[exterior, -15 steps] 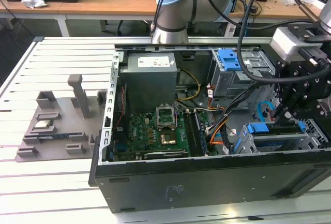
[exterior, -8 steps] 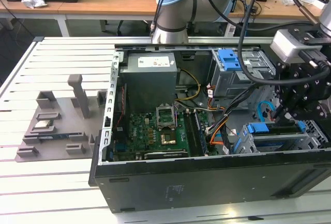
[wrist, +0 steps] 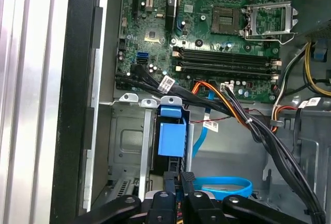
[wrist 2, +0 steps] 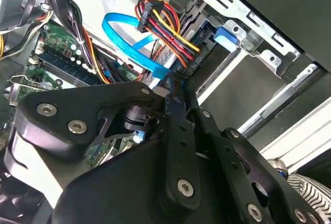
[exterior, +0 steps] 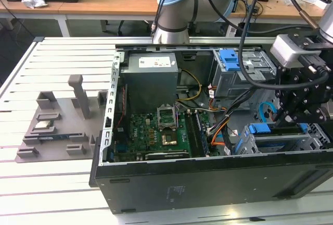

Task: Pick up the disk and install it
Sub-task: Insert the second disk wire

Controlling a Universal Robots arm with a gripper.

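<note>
Cluttered wooden tables line the back of the room. In front of them, the grey slatted table (exterior: 62, 58) carries the open computer case (exterior: 156, 194), which lies on its side toward the table's edge on the exterior view's right. A grey parts fixture (exterior: 52, 126) sits nearer the opposite edge.

I judge that I am in the installing step, late in it. I cannot tell whether the disk (wrist: 171, 138) is in my grip. Its blue bracket stands in the metal drive cage (wrist: 126, 146) at the case's near corner, beside the motherboard (wrist: 217, 32). It looks seated in the bay, or close to it, though I cannot tell whether it is fully home.

My jaws (wrist: 179, 175) look drawn together, and their tips are by the bracket's end. I cannot tell whether they touch it.

If the disk still has travel left, I judge it needs a straight push along the cage rails. That push has to stay clear of the blue data cable (wrist: 225, 187) looping just beside my jaws and the bundled power leads (wrist 2: 165, 25) close ahead of them.

My arm (exterior: 177, 7) comes over the table's far edge and across the case. My wrist is bent down, so my jaws hang low inside the case over the cage.
</note>
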